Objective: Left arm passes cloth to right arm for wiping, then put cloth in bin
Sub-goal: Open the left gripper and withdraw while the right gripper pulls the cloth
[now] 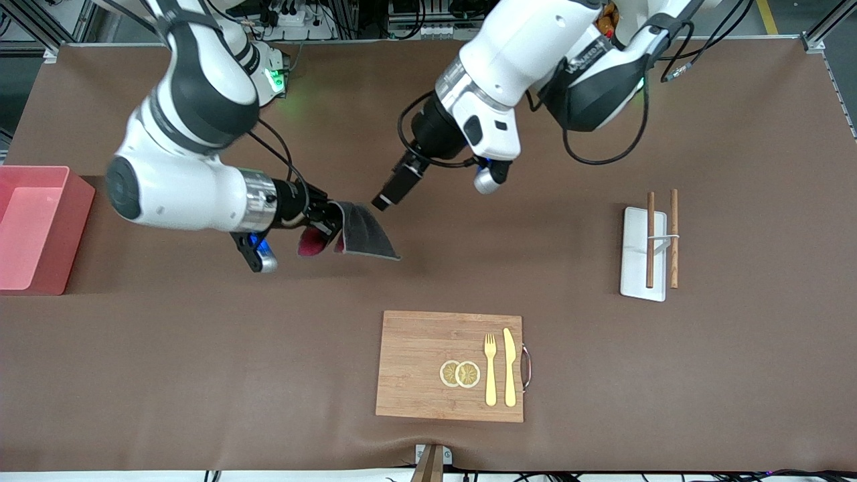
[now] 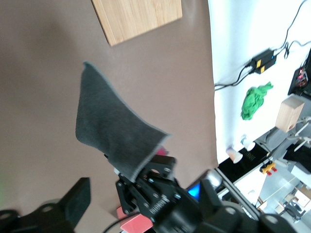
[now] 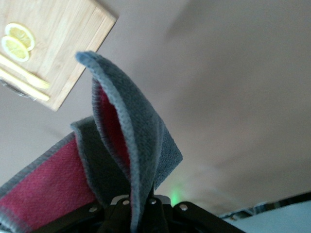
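Cloth (image 1: 365, 232): aloft over mid-tabletop (image 1: 201, 348), pinched by one edge in right gripper (image 1: 329, 224) fingers, left gripper (image 1: 385, 201) released beside it; risk—thin pinch slips while wiping, or loose corner misses the bin (image 1: 63, 231).

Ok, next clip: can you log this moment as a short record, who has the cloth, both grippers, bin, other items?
cloth: held by right gripper, above bare table
right gripper: shut on cloth
left gripper: open, beside cloth, not holding it
bin: at right arm's end of the table, no cloth inside
cutting board: fork, knife, lemon slices on it
white tray: two wooden sticks
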You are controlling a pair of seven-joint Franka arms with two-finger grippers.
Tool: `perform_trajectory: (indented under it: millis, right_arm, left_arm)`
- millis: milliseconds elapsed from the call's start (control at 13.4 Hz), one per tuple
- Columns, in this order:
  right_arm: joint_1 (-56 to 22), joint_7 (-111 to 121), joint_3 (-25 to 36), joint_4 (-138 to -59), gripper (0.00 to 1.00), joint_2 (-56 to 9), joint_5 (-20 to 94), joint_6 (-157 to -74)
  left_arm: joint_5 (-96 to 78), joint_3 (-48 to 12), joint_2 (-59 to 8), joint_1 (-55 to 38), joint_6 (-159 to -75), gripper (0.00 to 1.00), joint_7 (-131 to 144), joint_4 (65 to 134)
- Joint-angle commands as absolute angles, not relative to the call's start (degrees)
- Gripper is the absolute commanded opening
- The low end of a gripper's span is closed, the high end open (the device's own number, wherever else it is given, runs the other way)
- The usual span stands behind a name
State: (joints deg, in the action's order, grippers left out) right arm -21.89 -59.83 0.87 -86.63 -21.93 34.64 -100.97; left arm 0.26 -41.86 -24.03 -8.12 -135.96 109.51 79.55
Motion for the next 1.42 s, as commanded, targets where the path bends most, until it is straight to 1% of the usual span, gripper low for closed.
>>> perform_trajectory:
  millis: [0, 75, 149, 299, 373, 448, 523, 598, 822, 971, 1046, 1195, 1344]
  right_arm:
    - [-22.2, -53.7, 1.2, -89.3, 0.0, -25.9, 28.1, -104.8]
    - [-21.6, -51.4, 1.2, -90.6, 0.0, -26.8, 26.9, -105.6]
    - [-20.2, -46.6, 1.4, -93.7, 0.0, -27.0, 25.9, -108.1]
    - [-15.8, -36.4, 1.4, -98.7, 0.0, -27.3, 24.9, -112.6]
    - [-13.7, -31.9, 1.5, -99.6, 0.0, -27.4, 24.8, -112.5]
    - [-10.4, -26.7, 1.5, -99.7, 0.0, -26.8, 24.4, -110.5]
    - [-7.0, -21.3, 1.7, -99.4, 0.0, -26.3, 21.7, -107.3]
    - [-2.4, -14.9, 1.8, -99.1, 0.0, -26.1, 17.7, -106.1]
    - [8.8, 4.3, 1.9, -97.7, 0.0, -26.9, 8.3, -106.3]
    - [13.7, 11.9, 1.9, -97.0, 0.0, -26.8, 3.4, -106.3]
    - [16.3, 16.7, 1.8, -95.2, 0.0, -26.8, 1.2, -106.3]
    - [18.7, 22.6, 2.0, -91.7, 0.0, -26.5, -0.5, -106.0]
    - [19.1, 24.6, 1.9, -87.6, 0.0, -26.6, -6.5, -104.7]
  left_arm:
    - [2.4, -42.0, -22.3, -3.5, -130.5, 1.0, 109.4, 80.1]
    - [5.1, -42.1, -22.1, -2.0, -127.7, 1.0, 109.3, 80.1]
    - [6.6, -42.1, -22.1, -0.2, -125.5, 1.0, 109.0, 80.2]
    - [6.8, -42.2, -21.9, 4.4, -121.4, 1.0, 104.7, 80.9]
    - [6.9, -42.4, -21.7, 6.7, -118.4, 1.0, 101.6, 80.9]
    - [6.7, -42.5, -21.1, 9.2, -116.0, 1.0, 98.6, 81.0]
    - [6.5, -42.5, -20.8, 11.7, -114.1, 1.0, 95.7, 81.0]
    - [6.2, -42.6, -20.1, 13.4, -112.0, 1.0, 93.2, 81.0]
    - [5.7, -42.6, -18.6, 18.7, -106.0, 1.0, 84.1, 81.4]
    - [5.6, -42.6, -18.2, 22.0, -104.1, 1.0, 78.9, 81.3]
    - [4.5, -42.6, -17.9, 23.2, -104.1, 1.0, 76.9, 81.2]
    - [2.2, -42.6, -17.8, 25.8, -104.1, 1.0, 71.9, 81.1]
    - [2.3, -42.3, -17.6, 26.5, -104.1, 1.0, 67.9, 81.1]
